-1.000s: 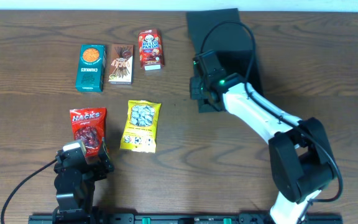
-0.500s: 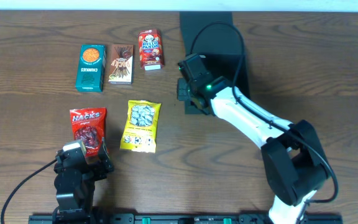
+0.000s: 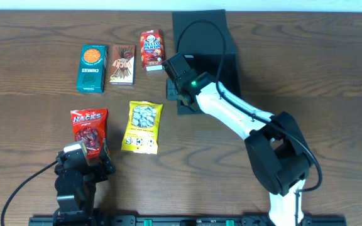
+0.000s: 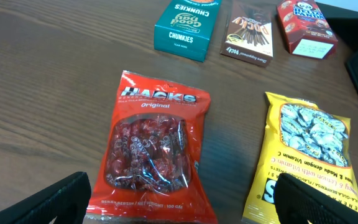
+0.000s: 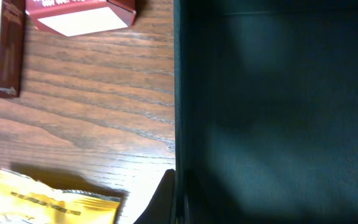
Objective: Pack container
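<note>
The container (image 3: 230, 69), a dark square box with its flap lid lying open behind it, sits at the back centre of the table. My right gripper (image 3: 173, 93) is shut on the container's left wall near its front corner. In the right wrist view one dark finger (image 5: 160, 202) lies against the outside of that wall, and the container (image 5: 272, 112) fills the right side, its inside dark. My left gripper (image 3: 83, 160) is held above the table at the front left, open, with a red Hacks bag (image 4: 154, 155) lying below and beyond its fingers (image 4: 55, 199).
A yellow candy bag (image 3: 143, 127) lies right of the red Hacks bag (image 3: 90, 132). Behind them stand a teal Chunkies carton (image 3: 92, 68), a brown Pocky box (image 3: 122, 64) and a red Hello Panda box (image 3: 152, 49), the last close to the container's left side.
My right gripper has dragged the container leftward across the table, towards the red Hello Panda box. The left arm and the snacks have not moved.
</note>
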You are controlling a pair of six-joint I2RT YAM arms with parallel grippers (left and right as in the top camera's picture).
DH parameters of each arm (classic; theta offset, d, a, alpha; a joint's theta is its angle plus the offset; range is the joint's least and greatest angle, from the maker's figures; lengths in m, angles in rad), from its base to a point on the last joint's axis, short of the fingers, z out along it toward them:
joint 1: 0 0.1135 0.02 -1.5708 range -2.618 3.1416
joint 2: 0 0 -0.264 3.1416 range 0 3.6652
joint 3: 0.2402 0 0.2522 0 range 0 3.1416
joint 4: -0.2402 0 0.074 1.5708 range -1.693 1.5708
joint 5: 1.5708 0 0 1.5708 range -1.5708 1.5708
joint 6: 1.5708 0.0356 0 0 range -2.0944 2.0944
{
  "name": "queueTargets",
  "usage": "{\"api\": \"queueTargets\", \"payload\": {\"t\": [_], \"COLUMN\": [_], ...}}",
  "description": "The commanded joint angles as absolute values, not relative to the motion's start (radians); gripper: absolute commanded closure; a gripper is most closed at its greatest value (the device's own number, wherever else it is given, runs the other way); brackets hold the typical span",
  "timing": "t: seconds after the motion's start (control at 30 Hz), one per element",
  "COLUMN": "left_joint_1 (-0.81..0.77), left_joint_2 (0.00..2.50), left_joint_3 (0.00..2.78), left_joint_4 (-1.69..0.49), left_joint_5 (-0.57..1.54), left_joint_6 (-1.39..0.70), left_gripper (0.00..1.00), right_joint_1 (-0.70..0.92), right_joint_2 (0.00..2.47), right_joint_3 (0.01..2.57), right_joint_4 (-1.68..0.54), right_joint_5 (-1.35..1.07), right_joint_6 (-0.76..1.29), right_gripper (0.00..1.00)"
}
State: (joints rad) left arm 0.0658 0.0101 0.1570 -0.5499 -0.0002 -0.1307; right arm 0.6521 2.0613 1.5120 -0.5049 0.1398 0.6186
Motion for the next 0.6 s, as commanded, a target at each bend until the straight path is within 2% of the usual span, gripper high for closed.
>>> {"api": "queueTargets", "payload": {"t": [0.0, 0.27, 0.57], "left_joint_1": [0.072, 0.072, 0.072], "left_joint_2": [0.004, 0.004, 0.004], "left_joint_3": [0.146, 0.146, 0.146], "left_joint_4": [-0.548, -0.549, -0.549], "left_joint_5": [-0.010, -0.010, -0.010], "left_joint_6": [-0.131, -0.131, -0.131], "left_gripper": [0.05, 0.05, 0.05], "right_joint_1": [0.685, 0.711, 0.751], "right_joint_2": [2.064, 2.067, 2.130], "right_joint_3": [1.552, 1.552, 1.628], "right_joint_4": [-0.498, -0.496, -0.522], "right_joint_5": [0.127, 0.131, 0.124], "right_joint_6": [0.673, 0.751, 0.737], "right_gripper": [0.98, 0.98, 0.98]}}
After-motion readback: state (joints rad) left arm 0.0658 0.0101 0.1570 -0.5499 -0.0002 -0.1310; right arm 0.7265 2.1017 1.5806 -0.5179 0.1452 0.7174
